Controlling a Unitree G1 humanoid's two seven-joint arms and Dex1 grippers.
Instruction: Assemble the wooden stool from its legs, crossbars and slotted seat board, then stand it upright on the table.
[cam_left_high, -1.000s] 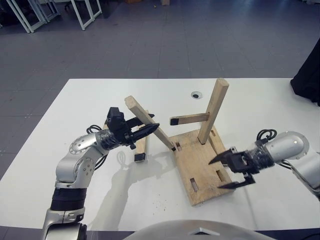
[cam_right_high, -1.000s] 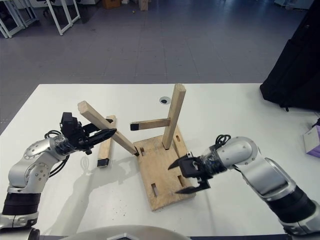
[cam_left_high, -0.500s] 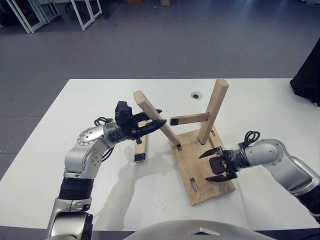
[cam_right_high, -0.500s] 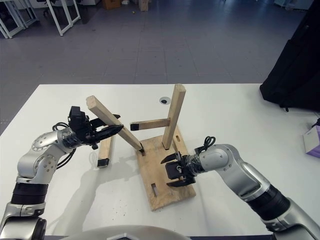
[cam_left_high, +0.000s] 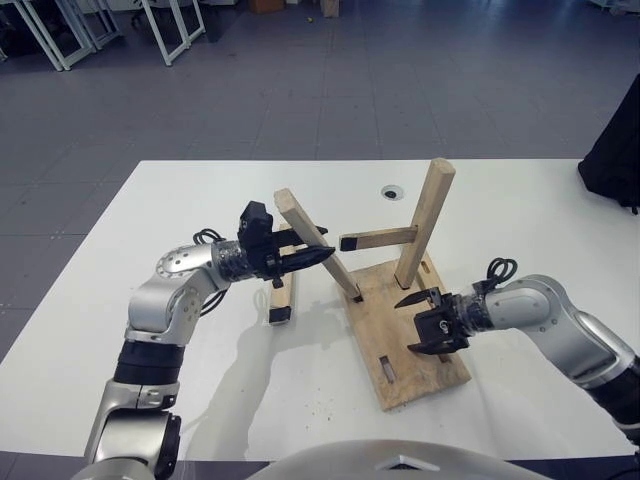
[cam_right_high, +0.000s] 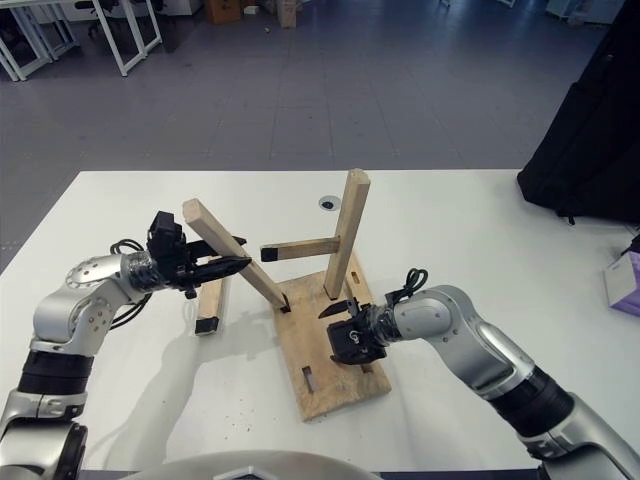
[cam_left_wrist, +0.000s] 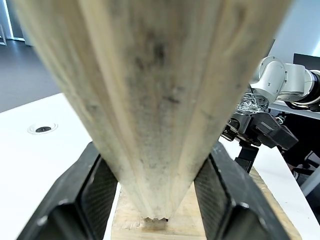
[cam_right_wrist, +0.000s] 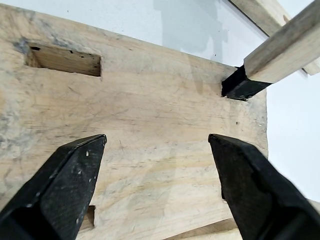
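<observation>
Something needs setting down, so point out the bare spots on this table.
Bare: the far left corner of the table, left of the tilted leg, and its far right side beyond the upright leg. Crowded: the middle, with the seat board, loose leg, left gripper and right gripper.

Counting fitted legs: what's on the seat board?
An upright leg with a crossbar, and a tilted leg gripped by the left pincer. Whether their ends seat fully is hidden.
</observation>
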